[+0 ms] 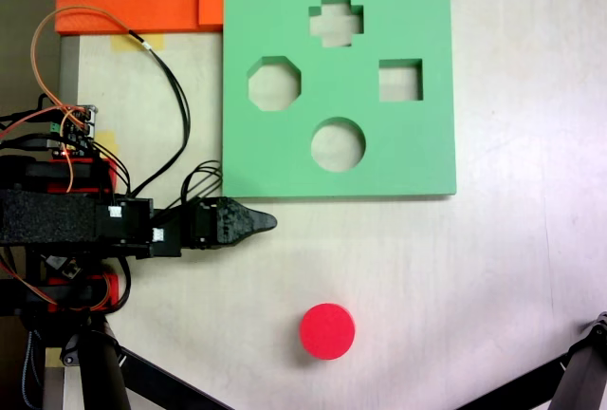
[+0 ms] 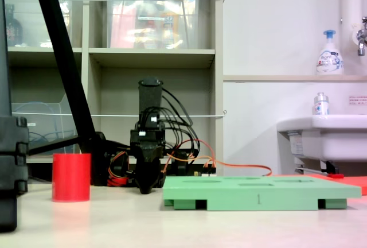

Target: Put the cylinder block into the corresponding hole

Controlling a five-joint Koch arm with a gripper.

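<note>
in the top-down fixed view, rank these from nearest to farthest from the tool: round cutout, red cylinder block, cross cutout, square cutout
1. Round cutout in the square green foam board, up and right of the tool.
2. Short bright red foam cylinder block, below and right of it on the table, only a little farther.
3. Square cutout, farther right.
4. Cross cutout, near the board's top edge.
</note>
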